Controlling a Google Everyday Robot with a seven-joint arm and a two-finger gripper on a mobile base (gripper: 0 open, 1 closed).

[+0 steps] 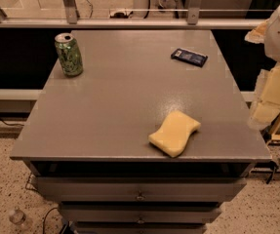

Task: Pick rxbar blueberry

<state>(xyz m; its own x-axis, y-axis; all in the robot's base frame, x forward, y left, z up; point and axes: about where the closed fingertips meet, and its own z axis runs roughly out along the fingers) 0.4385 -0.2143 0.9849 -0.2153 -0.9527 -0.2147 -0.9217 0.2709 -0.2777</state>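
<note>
**Gripper off the table's right edge; one blue bar at the far right of the top**

I see one gripper [270, 100], a pale, blocky cream shape hanging just past the right edge of the table [110, 106], about level with the middle of that edge. I cannot tell whether it is spread or closed, and it holds nothing I can make out.

On the table I count three things. One yellow sponge [174, 133], soft-looking with a waisted outline, lies near the front edge, right of centre. One rxbar blueberry [189, 57], a thin, flat, dark blue rectangle with pale markings, lies at the far right of the top, well apart from the sponge. One green can [69, 54], a patterned cylinder, stands upright at the far left corner.

The top is smooth grey; three drawer fronts [139, 189] show below its front edge.
</note>
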